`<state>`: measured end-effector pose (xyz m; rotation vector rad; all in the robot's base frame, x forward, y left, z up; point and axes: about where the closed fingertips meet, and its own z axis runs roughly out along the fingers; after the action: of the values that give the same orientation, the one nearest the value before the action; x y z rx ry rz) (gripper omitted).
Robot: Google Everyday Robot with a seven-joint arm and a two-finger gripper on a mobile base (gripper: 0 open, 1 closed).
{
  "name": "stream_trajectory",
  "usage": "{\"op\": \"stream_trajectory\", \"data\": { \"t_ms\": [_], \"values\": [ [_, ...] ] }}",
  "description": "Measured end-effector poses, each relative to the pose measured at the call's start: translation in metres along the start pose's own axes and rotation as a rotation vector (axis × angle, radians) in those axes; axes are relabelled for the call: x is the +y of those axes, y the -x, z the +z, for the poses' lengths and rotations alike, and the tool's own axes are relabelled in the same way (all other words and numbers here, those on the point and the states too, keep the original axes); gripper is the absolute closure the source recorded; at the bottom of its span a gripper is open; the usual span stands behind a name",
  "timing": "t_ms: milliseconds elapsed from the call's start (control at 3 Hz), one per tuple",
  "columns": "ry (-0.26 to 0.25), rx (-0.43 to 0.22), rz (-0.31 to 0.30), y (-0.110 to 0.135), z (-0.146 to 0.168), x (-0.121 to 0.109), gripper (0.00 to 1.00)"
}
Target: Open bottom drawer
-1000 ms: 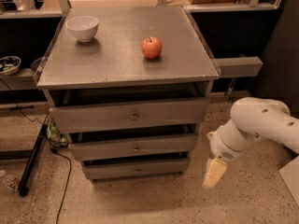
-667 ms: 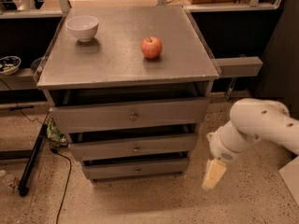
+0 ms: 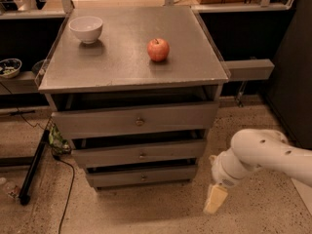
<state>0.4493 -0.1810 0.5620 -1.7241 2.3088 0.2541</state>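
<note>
The bottom drawer (image 3: pixel 141 176) is the slim grey front lowest in the cabinet, with a small round knob (image 3: pixel 143 178) at its centre, and it looks pushed in. My gripper (image 3: pixel 215 199) hangs at the end of the white arm, low to the right of the cabinet, a short way from the bottom drawer's right end and touching nothing. It points down toward the speckled floor.
Above sit the mid-sized drawer (image 3: pixel 140 152) and the tall top drawer (image 3: pixel 135 120). A red apple (image 3: pixel 158 49) and a white bowl (image 3: pixel 86 29) rest on the cabinet top. A black pole (image 3: pixel 34 165) and cables lie on the floor at left. A dark panel (image 3: pixel 292 67) stands at right.
The arm and gripper have shifted slightly to the left and a little lower, toward the cabinet. The drawers, the apple and the bowl have not moved.
</note>
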Motion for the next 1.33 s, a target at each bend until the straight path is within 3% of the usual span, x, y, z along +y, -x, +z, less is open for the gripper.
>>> {"op": "stream_trajectory", "data": {
  "t_ms": [667, 1333],
  "values": [
    [0.105, -0.019, 0.032, -0.013, 0.096, -0.014, 0.00],
    [0.097, -0.041, 0.068, -0.016, 0.119, 0.008, 0.00]
  ]
}}
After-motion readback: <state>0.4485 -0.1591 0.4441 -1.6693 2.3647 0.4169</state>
